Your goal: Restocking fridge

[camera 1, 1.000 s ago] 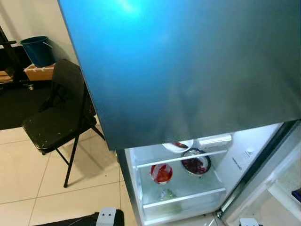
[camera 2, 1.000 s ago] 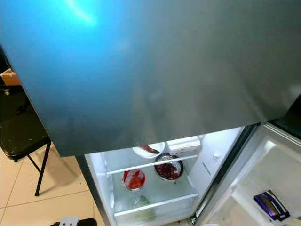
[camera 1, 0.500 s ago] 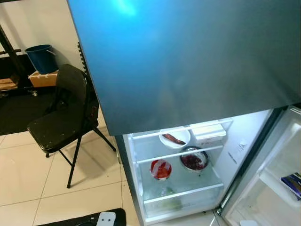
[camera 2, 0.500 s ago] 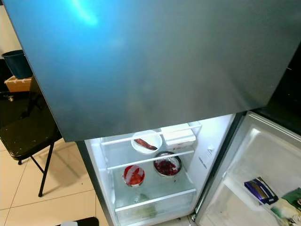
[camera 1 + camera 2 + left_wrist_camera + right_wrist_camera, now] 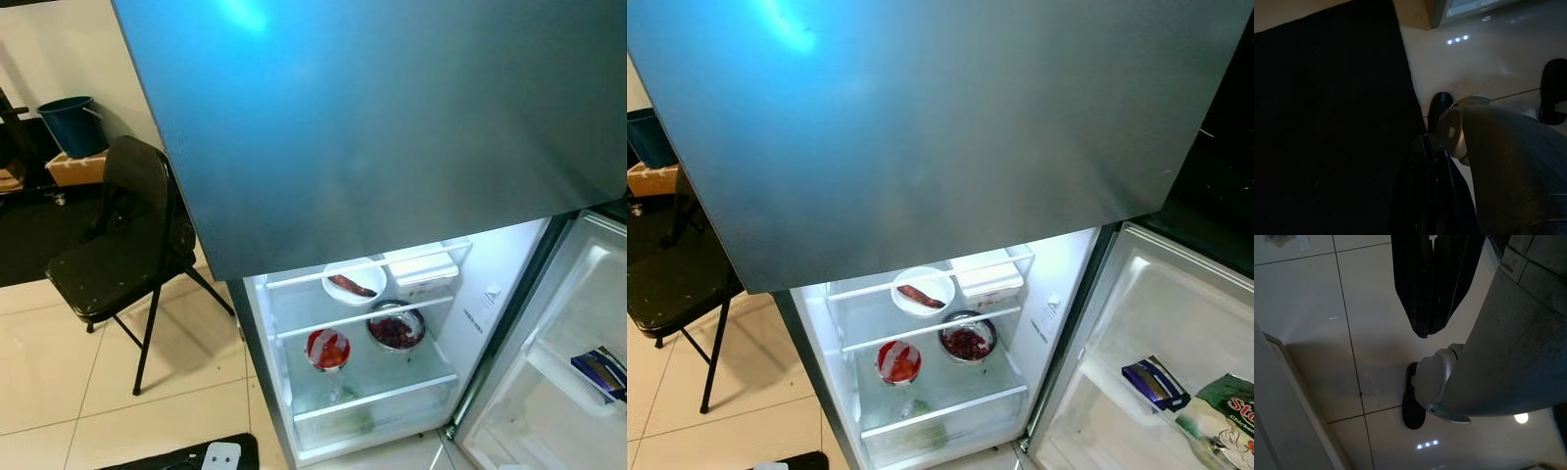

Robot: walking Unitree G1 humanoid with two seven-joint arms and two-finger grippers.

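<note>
Since the earlier frames the whole scene has slid across the head views, so the camera has been turned; more of the open door point(image 5: 1156, 323) is now taken in, while nothing on the shelves has been shifted. Both arms are hung idle. The right gripper point(image 5: 1426, 330) is pointed down at the floor tiles point(image 5: 1303, 298), its fingers pressed together and nothing carried. The left gripper point(image 5: 1430, 152) is seen low beside a dark mat point(image 5: 1327, 122), also pinched closed and empty. Ahead, the fridge point(image 5: 353, 352) is stood open and lit: a white bowl point(image 5: 922, 292) and a white box point(image 5: 988, 277) on the upper shelf, a red-topped cup point(image 5: 898, 361) and a metal bowl point(image 5: 967, 342) on the one below. Packets point(image 5: 1154, 382) are lodged in the door bin. A black chair point(image 5: 122, 245) is stood well apart on the left. Nothing is held for restocking, so stock probably has to be fetched first, and the shelf gaps should be noted now.
</note>
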